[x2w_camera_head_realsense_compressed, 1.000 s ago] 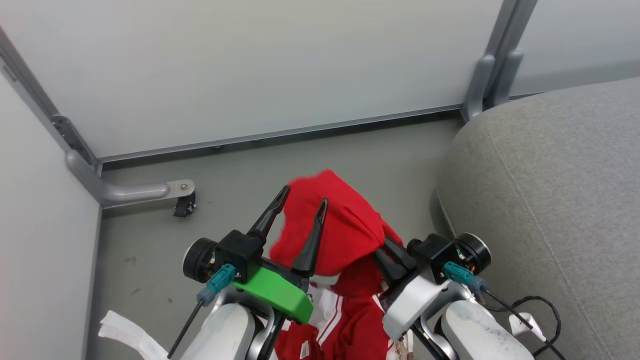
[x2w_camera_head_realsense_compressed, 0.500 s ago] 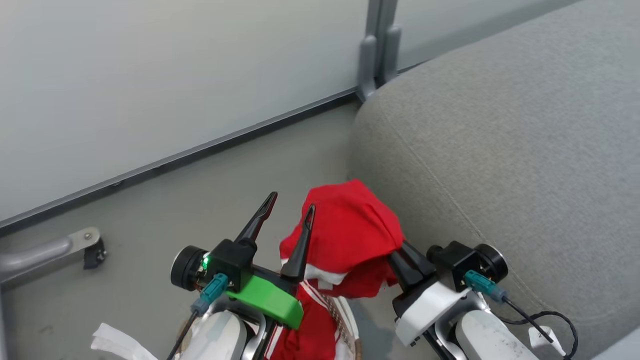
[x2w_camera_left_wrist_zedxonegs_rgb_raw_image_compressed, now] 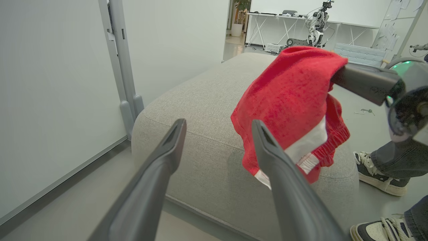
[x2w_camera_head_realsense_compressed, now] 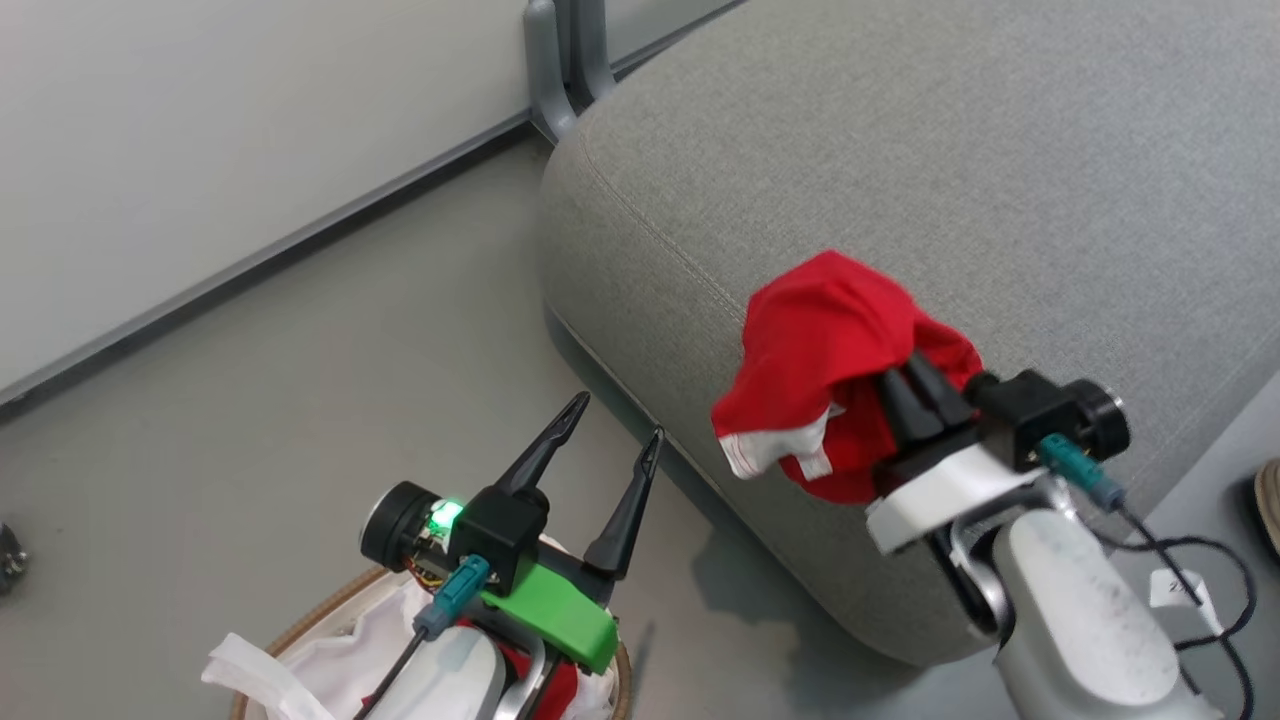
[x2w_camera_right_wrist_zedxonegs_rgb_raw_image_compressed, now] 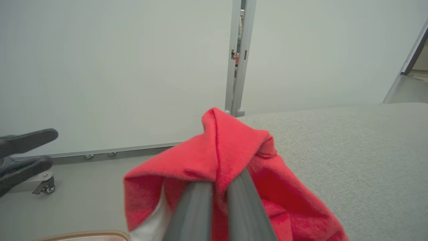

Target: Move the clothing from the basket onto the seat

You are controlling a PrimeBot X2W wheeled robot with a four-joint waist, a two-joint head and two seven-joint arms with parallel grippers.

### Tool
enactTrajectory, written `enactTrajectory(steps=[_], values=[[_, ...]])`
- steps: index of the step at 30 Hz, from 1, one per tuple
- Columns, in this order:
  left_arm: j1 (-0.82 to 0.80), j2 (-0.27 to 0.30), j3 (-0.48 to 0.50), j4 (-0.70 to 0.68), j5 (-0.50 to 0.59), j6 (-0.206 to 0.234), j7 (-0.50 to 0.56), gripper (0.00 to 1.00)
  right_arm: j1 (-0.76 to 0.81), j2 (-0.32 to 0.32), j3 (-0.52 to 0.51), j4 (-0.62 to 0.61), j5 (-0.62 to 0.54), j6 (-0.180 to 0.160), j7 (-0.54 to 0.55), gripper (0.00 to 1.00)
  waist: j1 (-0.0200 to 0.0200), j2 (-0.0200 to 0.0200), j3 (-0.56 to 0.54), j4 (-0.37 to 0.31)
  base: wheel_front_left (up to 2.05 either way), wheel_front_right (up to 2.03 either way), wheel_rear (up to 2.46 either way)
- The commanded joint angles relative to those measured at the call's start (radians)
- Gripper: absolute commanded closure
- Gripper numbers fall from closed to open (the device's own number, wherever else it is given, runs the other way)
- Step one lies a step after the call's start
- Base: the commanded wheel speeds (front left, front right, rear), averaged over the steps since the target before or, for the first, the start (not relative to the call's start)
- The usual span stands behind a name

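Clothing (x2w_camera_head_realsense_compressed: 820,350): one red piece with white trim, pinched on a fold by right gripper (x2w_camera_head_realsense_compressed: 905,385), fingers clamped together. Hangs in the air above the near edge of seat (x2w_camera_head_realsense_compressed: 900,150), touching nothing else as far as visible.

Main risk, judged: release too early. Rounded cushion edge right below, so a likely slide down the front to the floor instead of a landing on top. Needs more reach inward over the flat of the cushion, then a drop lower before opening.

Second risk: soft knit bunched around both fingers, so possible cling on opening and drag-back on retreat. Worth a wide opening and a straight pull-away.

Third: black cable (x2w_camera_head_realsense_compressed: 1200,560) looping off the right wrist near the cushion corner; possible snag on a long reach.

Also a person's shoes (x2w_camera_left_wrist_zedxonegs_rgb_raw_image_compressed: 378,179) just past the right side of the seat in the left wrist view; no wide swing that way.

Basket (x2w_camera_head_realsense_compressed: 300,625) at bottom left, more red fabric (x2w_camera_head_realsense_compressed: 560,690) inside under the left arm, so job not finished. Left gripper (x2w_camera_head_realsense_compressed: 621,416) empty, fingers spread wide, hovering above the basket near the seat's front; possible clash with the right arm on its way back.
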Motion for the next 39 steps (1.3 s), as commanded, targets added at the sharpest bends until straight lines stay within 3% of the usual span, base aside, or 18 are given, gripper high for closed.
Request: enactTrajectory(steps=[1,11,22,32,34,36,37,39], values=[[-0.017,0.025,0.006,0.001,0.003,-0.004,-0.003,0.0,-0.049,-0.015,-0.023,-0.003,-0.007,-0.001,-0.005,1.0,0.0,-0.0001,0.095,-0.035,0.0,0.0,0.0],[-0.116,0.117,-0.043,-0.021,-0.005,-0.003,-0.002,0.0,-0.327,-0.117,-0.176,0.025,-0.023,-0.001,-0.005,1.0,0.0,-0.0001,0.29,0.055,0.0,0.0,0.0],[-0.204,0.186,-0.06,-0.049,-0.014,-0.003,-0.002,0.0,-0.601,-0.217,-0.27,0.172,-0.119,-0.001,-0.005,1.0,0.0,-0.0001,0.462,0.143,0.0,0.0,0.0],[-0.236,0.206,-0.059,-0.05,-0.024,-0.003,-0.002,0.0,-0.642,-0.207,-0.472,0.347,-0.24,-0.001,-0.005,1.0,0.0,-0.0001,0.526,0.187,0.0,0.0,0.0],[-0.233,0.203,-0.06,-0.047,-0.028,-0.003,-0.002,0.0,-0.607,-0.193,-0.505,0.37,-0.262,-0.001,-0.005,0.85,0.0,-0.0001,0.519,0.192,0.0,0.0,0.0],[-0.228,0.197,-0.06,-0.039,-0.033,-0.003,-0.002,0.0,-0.574,-0.181,-0.534,0.378,-0.276,-0.001,-0.005,0.25,0.0,-0.0001,0.503,0.197,0.0,0.0,0.0],[-0.225,0.192,-0.058,-0.035,-0.036,-0.003,-0.002,0.0,-0.55,-0.174,-0.541,0.381,-0.282,-0.001,-0.005,0.0,0.0,-0.0001,0.492,0.199,0.0,0.0,0.0],[-0.215,0.182,-0.05,-0.027,-0.038,-0.003,-0.002,0.0,-0.5,-0.165,-0.553,0.382,-0.29,-0.001,-0.005,0.0,0.0,-0.0001,0.466,0.203,0.0,0.0,0.0]])
